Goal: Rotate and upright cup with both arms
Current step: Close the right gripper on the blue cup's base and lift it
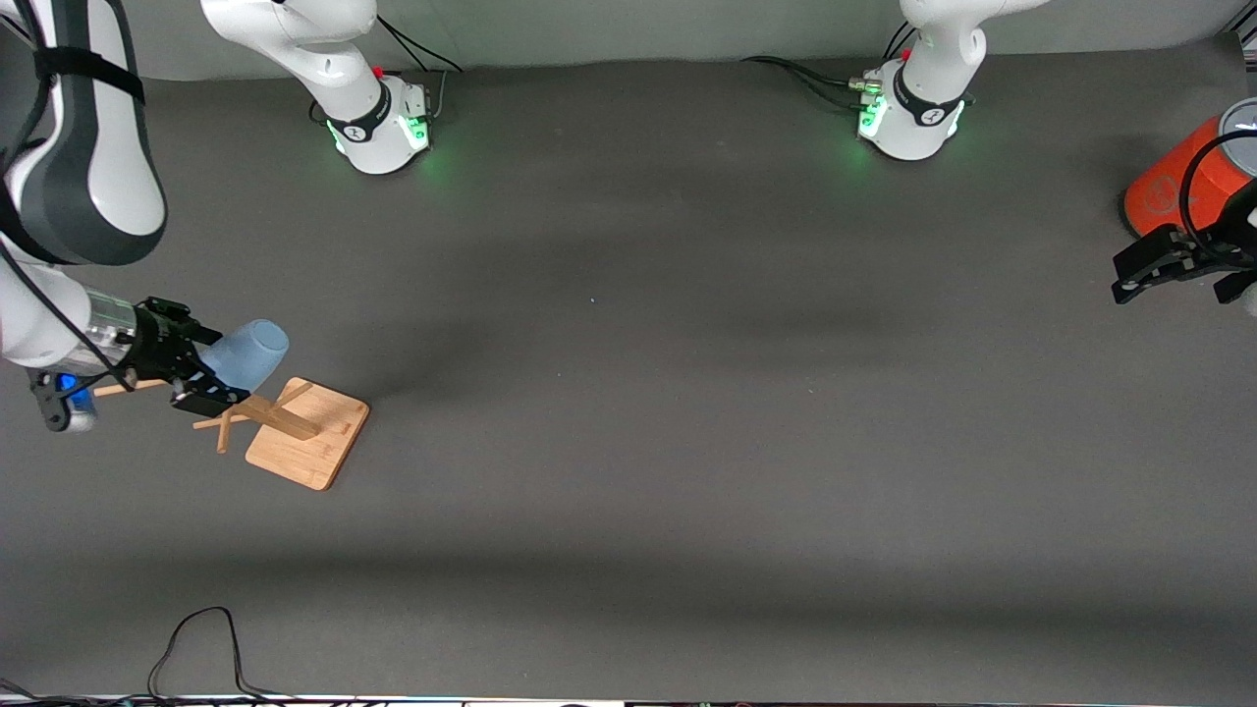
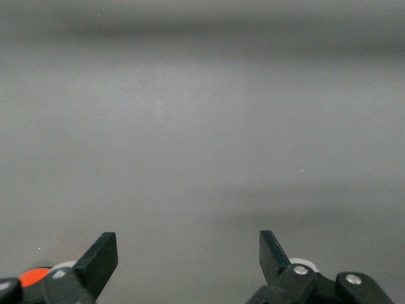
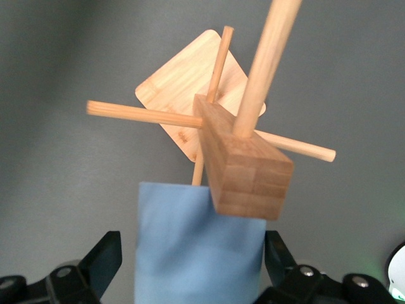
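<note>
The light-blue cup (image 1: 253,352) hangs tilted beside the top of the wooden rack (image 1: 312,440), at the right arm's end of the table. It seems to sit on one of the rack's pegs. My right gripper (image 1: 221,365) is open with a finger on each side of the cup. In the right wrist view the cup (image 3: 196,247) fills the space between the fingers of the right gripper (image 3: 190,259); a gap shows at one finger. My left gripper (image 1: 1174,285) waits open and empty at the left arm's end; in the left wrist view the left gripper (image 2: 188,253) is over bare table.
A large orange cylinder (image 1: 1178,177) with a grey top stands beside my left gripper. The rack's post (image 3: 247,171) and pegs stick out close above the cup. A black cable (image 1: 196,648) lies at the table edge nearest the front camera.
</note>
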Available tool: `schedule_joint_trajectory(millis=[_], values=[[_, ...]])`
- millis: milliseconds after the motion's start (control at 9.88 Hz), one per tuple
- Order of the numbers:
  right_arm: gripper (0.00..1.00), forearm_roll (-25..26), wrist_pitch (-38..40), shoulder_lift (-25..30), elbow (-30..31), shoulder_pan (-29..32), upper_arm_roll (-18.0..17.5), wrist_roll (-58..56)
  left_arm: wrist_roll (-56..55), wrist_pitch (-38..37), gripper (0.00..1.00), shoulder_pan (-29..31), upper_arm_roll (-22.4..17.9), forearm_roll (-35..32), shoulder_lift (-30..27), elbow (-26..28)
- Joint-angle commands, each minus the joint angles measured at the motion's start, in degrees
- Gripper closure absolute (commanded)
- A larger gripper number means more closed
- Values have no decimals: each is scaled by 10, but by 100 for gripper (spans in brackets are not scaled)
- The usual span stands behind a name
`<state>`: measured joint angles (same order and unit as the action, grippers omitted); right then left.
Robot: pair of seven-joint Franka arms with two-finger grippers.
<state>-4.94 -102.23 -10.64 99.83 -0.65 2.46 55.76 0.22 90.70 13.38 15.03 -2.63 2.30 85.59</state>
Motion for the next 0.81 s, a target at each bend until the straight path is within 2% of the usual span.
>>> schedule_joint_trajectory(millis=[0, 202, 304, 506, 708], values=[[0, -8, -13, 13, 21, -2, -1, 8, 2, -6, 0, -4, -2, -6, 3, -8], [0, -8, -12, 13, 21, -2, -1, 8, 2, -5, 0, -4, -2, -7, 3, -7], [15, -8, -11, 13, 20, -2, -1, 7, 2, -5, 0, -3, -2, -6, 3, -7], [39, -7, -10, 14, 19, -2, -1, 6, 2, -5, 0, -3, -2, -7, 3, -8], [40, -7, -8, 15, 18, -2, -2, 6, 2, -6, 0, -3, -2, -6, 3, -8]])
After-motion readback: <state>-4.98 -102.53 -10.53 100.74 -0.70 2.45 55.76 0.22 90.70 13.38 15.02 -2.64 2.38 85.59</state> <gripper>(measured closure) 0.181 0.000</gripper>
